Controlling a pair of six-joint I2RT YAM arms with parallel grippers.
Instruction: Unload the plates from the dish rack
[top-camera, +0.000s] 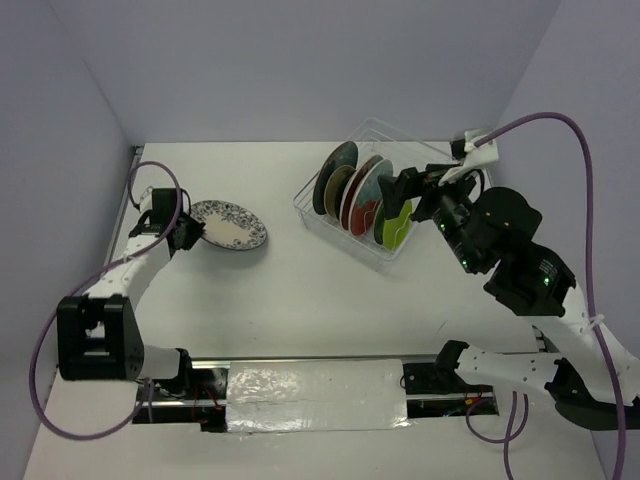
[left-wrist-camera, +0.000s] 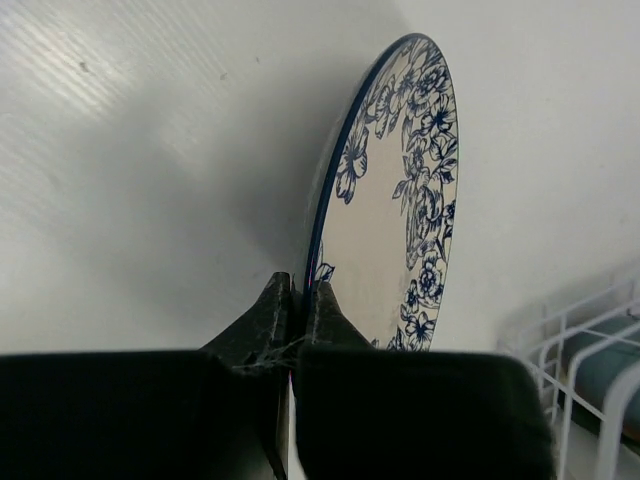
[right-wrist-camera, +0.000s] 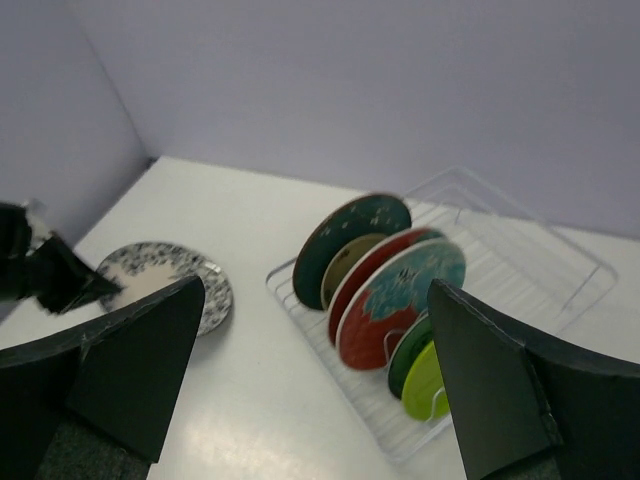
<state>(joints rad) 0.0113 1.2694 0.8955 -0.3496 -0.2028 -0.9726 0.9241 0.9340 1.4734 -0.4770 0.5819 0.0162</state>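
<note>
Top external view is showing the white table (top-camera: 300, 290) boxed in by lilac walls on the left, far and right sides, with open surface lying between the two arms. The dish rack (top-camera: 305, 208) is sitting angled near the far right corner, the plates (top-camera: 358, 196) standing on edge inside it. The right gripper (top-camera: 403, 186) is hovering high above the table, well clear of the rack, its fingers spread wide apart around nothing. That arm is reaching in from the right, elbow raised. The left arm is stretching along the left edge, the left gripper (left-wrist-camera: 300, 300) pinching the rim of a blue floral plate (left-wrist-camera: 400, 220), which is held at a tilt, well apart from the rack.
</note>
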